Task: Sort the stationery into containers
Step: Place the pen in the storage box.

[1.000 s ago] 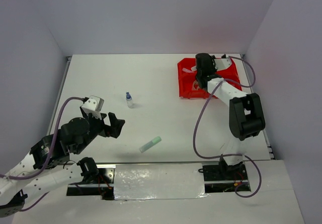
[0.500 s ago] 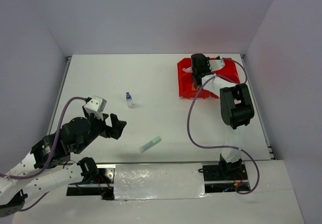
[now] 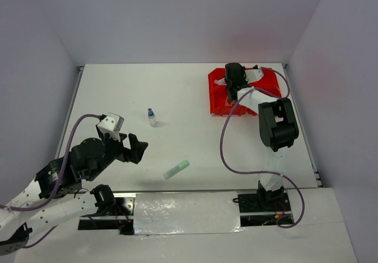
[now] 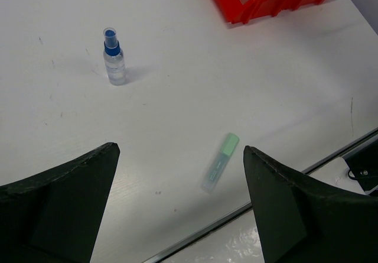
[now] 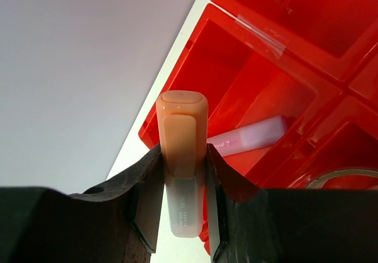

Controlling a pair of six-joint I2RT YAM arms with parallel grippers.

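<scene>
Right fingers: the right gripper (image 5: pixel 182 159) is clamped on an orange highlighter (image 5: pixel 182 118), cap end poking out past the tips, likely ready for a drop.
Just beyond: the red bins (image 5: pixel 266 85). A pink highlighter (image 5: pixel 248 140) lies in the nearest compartment, so like probably joins like.
Left fingers: the left gripper (image 4: pixel 180 151) is spread wide and holds nothing.
Ahead of them: a green highlighter (image 4: pixel 220 169) lies between the tips, flat on the table. A bottle (image 4: pixel 113 56) stands farther out.

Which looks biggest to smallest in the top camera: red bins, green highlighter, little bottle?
1. Red bins
2. Green highlighter
3. Little bottle, though it stands upright, so this high view may shorten it.
</scene>
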